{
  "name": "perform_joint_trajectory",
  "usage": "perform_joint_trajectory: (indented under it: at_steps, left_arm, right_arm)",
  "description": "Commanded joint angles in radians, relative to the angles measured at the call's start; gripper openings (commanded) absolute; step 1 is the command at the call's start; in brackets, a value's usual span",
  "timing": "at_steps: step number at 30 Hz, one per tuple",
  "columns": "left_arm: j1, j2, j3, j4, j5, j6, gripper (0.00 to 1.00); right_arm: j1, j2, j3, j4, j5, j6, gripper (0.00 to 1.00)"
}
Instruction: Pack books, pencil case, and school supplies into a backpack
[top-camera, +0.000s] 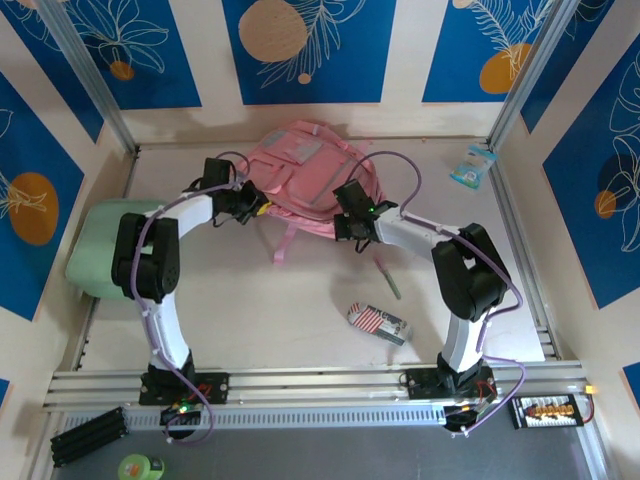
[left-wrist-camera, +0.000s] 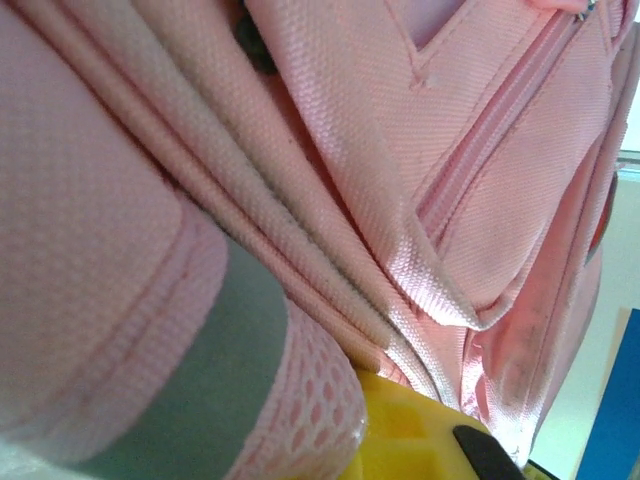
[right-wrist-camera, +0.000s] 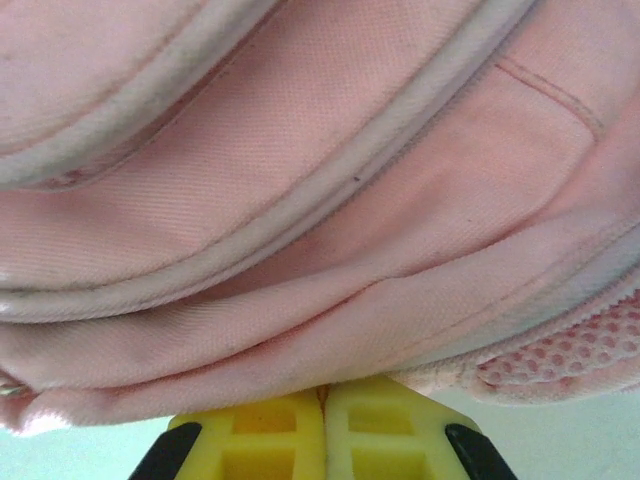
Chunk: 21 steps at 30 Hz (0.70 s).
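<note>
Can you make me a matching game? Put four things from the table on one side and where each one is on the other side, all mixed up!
Things:
1. soft pink fabric backpack
2. red-and-white striped rounded pencil case
3. flat mint-green case
4. small blue-and-white packet

Places on the pale table, seen from the top camera:
A. far right corner
B. left edge
C. far side, in the middle
D. near side, right of the middle

Pairs: 1-C, 2-D, 3-B, 4-A
</note>
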<state>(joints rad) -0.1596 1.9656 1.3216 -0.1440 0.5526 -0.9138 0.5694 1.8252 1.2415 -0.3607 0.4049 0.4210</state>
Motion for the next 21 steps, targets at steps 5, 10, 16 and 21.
perform_joint_trajectory:
  at_steps: [5, 10, 16, 21]
  left_arm:
    - [0.042, -0.002, 0.091, -0.043, -0.176, 0.158, 0.37]
    - [0.042, -0.031, 0.048, -0.064, -0.227, 0.174, 0.49]
    - [0.042, -0.078, 0.005, -0.093, -0.239, 0.171, 0.59]
    - [0.042, -0.171, -0.089, -0.066, -0.276, 0.148, 0.74]
  right_arm:
    - [0.124, 0.082, 0.168, -0.071, -0.082, 0.07, 0.0]
    - [0.198, 0.128, 0.266, -0.075, -0.116, 0.245, 0.0]
    - [0.282, 0.188, 0.399, -0.124, -0.042, 0.341, 0.0]
    - [0.295, 0.211, 0.412, -0.099, -0.066, 0.375, 0.0]
